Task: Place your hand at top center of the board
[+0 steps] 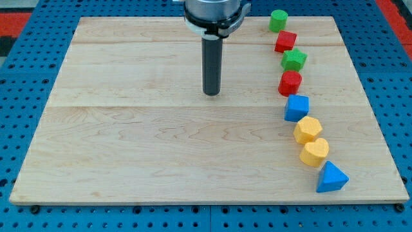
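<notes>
My tip (212,94) rests on the wooden board (129,148), a little above the board's middle and near its centre line. The rod rises straight up to the arm's mount at the view's top. A curved line of blocks runs down the view's right side: a green cylinder (278,20), a red cube (286,42), a green star-like block (294,60), a red block (290,83), a blue block (297,107), two yellow blocks (308,129) (315,153) and a blue triangle (331,178). My tip touches none of them; the nearest, the red block, lies well to its right.
The board lies on a blue pegboard table (26,71) that shows around all its edges. A red patch (13,16) shows at the view's top left corner and another at the top right.
</notes>
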